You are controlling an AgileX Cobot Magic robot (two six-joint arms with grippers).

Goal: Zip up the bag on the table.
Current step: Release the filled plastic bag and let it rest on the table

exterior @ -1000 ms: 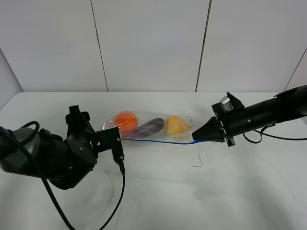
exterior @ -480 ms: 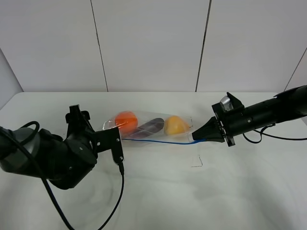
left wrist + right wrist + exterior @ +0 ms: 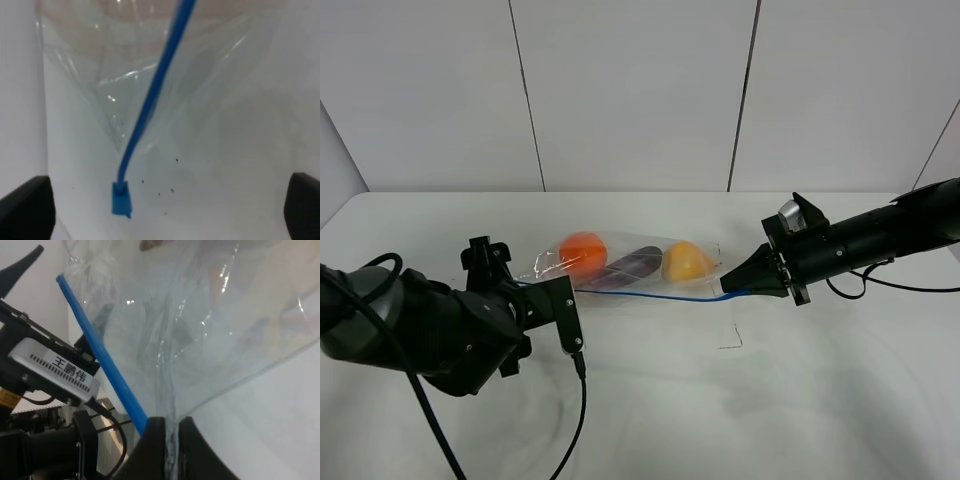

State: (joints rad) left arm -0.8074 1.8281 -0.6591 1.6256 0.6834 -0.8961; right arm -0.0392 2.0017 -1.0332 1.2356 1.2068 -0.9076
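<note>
Left gripper [image 3: 162, 207]: jaws spread wide, holding nothing; only the two dark fingertips [image 3: 25, 210] show, at the edges of the left wrist view. Between them, touching neither, sits a small blue tab [image 3: 121, 200] at the end of the zip strip [image 3: 150, 100]. Probably the slider, but that view is too blurred to be sure. Right gripper [image 3: 170, 427]: clamped on the opposite end of the bag [image 3: 630, 265], fingers pinched together over clear plastic and the blue strip. Bag lies flat on the table [image 3: 770, 400], toward its far side, stretched lengthwise between the two grippers, zip strip along the near edge. Inside, left to right in the high view: orange item [image 3: 583, 252], purple item [image 3: 632, 266], yellow item [image 3: 686, 262], close together in a row. Left arm sits low on the table at the bag's left end; right arm reaches in from the right, level with the bag. Can't tell whether the zip is sealed along its length.
</note>
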